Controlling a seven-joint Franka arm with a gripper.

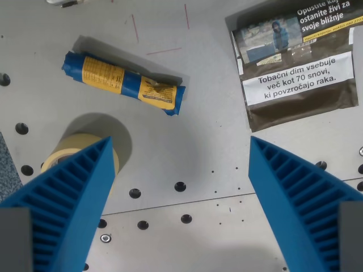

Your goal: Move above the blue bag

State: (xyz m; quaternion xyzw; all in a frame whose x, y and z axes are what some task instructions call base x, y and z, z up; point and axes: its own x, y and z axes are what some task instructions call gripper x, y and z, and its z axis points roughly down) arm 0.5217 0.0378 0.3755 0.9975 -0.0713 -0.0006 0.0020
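A blue and yellow rolled-up bag (123, 82) lies on the grey metal table (198, 141) at the wrist view's upper left, slanting down to the right. My gripper (180, 164) is open and empty, with its two blue ribbed fingers (68, 192) at the bottom left and bottom right of the view. The bag lies beyond and to the left of the gap between the fingers, apart from them.
A roll of beige tape (79, 150) stands just behind the left finger. A dark brown tobacco pouch (295, 68) with a white warning label lies at the upper right. The table has rows of bolt holes (180, 186) and a plate seam across the lower part.
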